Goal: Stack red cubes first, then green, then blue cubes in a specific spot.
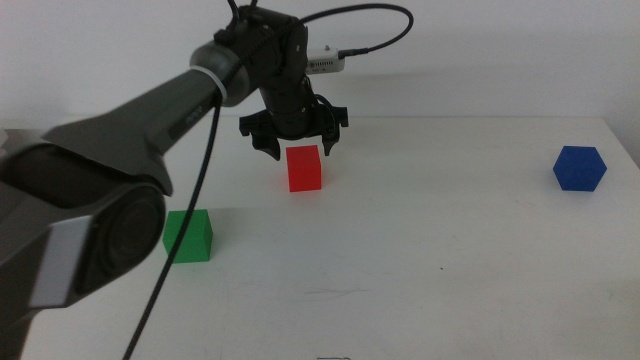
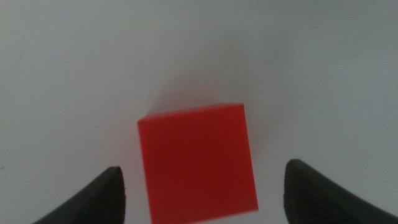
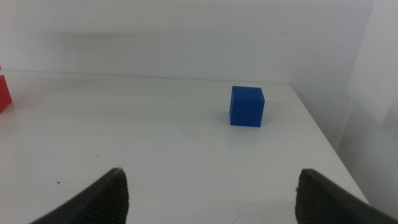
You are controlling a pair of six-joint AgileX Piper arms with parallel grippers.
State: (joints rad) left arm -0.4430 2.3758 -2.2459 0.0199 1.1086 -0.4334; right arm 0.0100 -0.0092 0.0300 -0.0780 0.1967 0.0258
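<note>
The red cube (image 1: 304,168) stands on the white table, slightly left of centre toward the back. My left gripper (image 1: 295,146) hangs open just above and behind it. In the left wrist view the red cube (image 2: 198,162) lies between the two spread jaws, touching neither. The green cube (image 1: 188,236) sits at the front left, and the blue cube (image 1: 580,168) at the far right. The right wrist view shows my right gripper (image 3: 208,196) open, low over the table, facing the blue cube (image 3: 247,106) from a distance. The right arm is out of the middle view.
The left arm (image 1: 130,150) reaches in from the left, with its cable (image 1: 200,190) hanging over the green cube's area. The table's right edge (image 1: 625,150) runs close to the blue cube. A white wall stands behind the table.
</note>
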